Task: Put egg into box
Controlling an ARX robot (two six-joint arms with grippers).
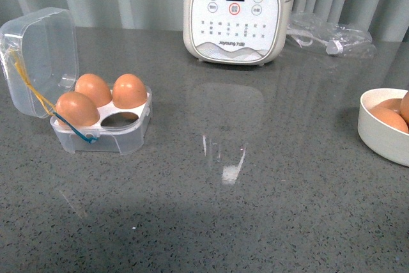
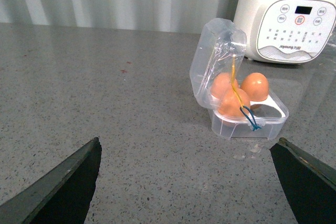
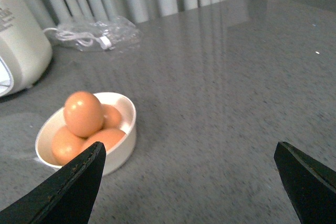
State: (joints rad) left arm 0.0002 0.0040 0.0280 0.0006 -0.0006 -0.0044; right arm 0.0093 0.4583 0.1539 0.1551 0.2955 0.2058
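Egg (image 3: pixel 83 113) tops the pile in white bowl (image 3: pixel 125 142) on table (image 3: pixel 220 103), near right pincer (image 3: pixel 189 148), jaws wide apart. Box (image 2: pixel 236 127) sits lid-open ahead of left pincer (image 2: pixel 188 145), apart too, nothing held.

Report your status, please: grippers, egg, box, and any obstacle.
Left gripper and right gripper: jaws open, empty. Box lid open, three eggs in, one hollow free. Next egg on top in white bowl. No obstacle between.

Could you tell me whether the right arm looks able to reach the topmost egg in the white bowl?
Probably yes: the right gripper is open and empty, the bowl lies ahead of it, and the topmost egg sits uncovered above the rim.
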